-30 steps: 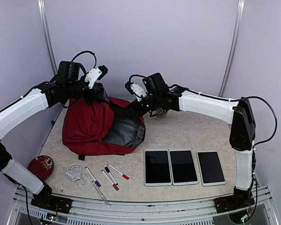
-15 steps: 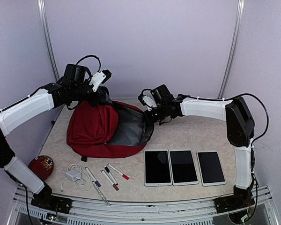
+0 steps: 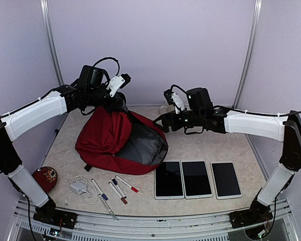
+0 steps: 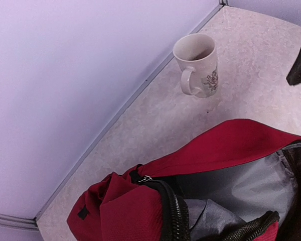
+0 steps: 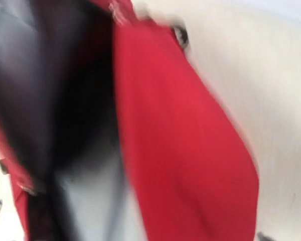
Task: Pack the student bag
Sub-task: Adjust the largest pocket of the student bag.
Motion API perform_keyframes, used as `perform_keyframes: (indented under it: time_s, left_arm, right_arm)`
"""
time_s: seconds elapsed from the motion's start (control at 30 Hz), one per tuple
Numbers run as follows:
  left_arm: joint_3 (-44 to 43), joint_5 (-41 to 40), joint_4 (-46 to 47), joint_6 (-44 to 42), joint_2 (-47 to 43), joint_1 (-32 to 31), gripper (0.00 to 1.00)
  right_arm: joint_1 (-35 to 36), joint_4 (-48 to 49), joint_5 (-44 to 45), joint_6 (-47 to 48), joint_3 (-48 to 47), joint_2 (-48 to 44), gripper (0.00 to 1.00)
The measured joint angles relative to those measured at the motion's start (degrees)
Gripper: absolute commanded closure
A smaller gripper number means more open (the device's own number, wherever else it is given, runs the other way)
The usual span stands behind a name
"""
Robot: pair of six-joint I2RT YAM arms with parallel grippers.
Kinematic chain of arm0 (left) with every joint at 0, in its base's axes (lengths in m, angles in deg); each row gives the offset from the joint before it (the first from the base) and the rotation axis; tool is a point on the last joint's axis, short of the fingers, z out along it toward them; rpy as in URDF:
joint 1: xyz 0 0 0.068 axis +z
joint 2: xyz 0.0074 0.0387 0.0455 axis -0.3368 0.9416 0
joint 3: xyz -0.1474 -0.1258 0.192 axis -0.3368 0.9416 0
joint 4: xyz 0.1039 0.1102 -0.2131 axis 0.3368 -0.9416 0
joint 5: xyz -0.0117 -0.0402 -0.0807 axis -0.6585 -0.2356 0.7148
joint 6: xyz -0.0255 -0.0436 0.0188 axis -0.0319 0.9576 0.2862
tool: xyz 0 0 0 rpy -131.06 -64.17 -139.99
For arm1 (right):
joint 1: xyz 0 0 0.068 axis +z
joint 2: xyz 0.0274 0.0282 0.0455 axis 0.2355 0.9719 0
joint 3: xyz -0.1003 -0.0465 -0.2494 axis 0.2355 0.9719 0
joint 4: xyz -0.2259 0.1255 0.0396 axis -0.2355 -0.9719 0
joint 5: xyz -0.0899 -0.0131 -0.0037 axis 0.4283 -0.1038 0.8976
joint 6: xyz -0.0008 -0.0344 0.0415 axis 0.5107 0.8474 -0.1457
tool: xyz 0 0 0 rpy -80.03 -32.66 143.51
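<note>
The student bag [image 3: 106, 138] sits on the left half of the tabletop [image 3: 210, 148], its top pulled up into a peak and its mouth gaping toward the right, grey lining showing. The left gripper [image 3: 114, 104] is clamped on that peak at the bag's rear. The right gripper [image 3: 161, 123] hangs just beside the open mouth's right edge. Its wrist view is a blur of red fabric, but its jaws stand wide open. A white mug [image 4: 196, 64] stands near the back edge. Along the near edge lie three tablets [image 3: 196, 178], some markers [image 3: 118, 190], a white charger [image 3: 79, 188] and a round red case [image 3: 44, 178].
</note>
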Motion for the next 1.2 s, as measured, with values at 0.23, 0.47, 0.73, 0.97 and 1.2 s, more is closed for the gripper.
perform_keyframes:
  time_s: [0.23,0.47,0.73,0.97,1.2]
  left_arm:
    - [-0.07,3.63,-1.7,2.99,0.55,-1.55,1.0]
    - [-0.07,5.29,-1.7,3.85,0.55,-1.79,1.0]
    - [-0.07,7.15,-1.73,4.15,0.55,-1.7,0.58]
    - [5.29,6.47,7.32,7.06,-3.13,-1.2,0.01]
    - [25.86,0.92,24.87,9.79,-25.07,-4.11,0.03]
  right_arm:
    - [1.68,12.98,-13.29,6.71,-1.46,-0.39,0.08]
    - [2.49,13.62,-21.38,8.81,-11.69,13.88,0.14]
    - [3.04,12.37,-25.77,5.75,-17.73,21.88,1.0]
    - [3.39,17.64,-27.28,-5.99,-17.57,21.88,1.0]
    - [3.54,19.87,-22.69,-20.63,-17.59,21.88,1.0]
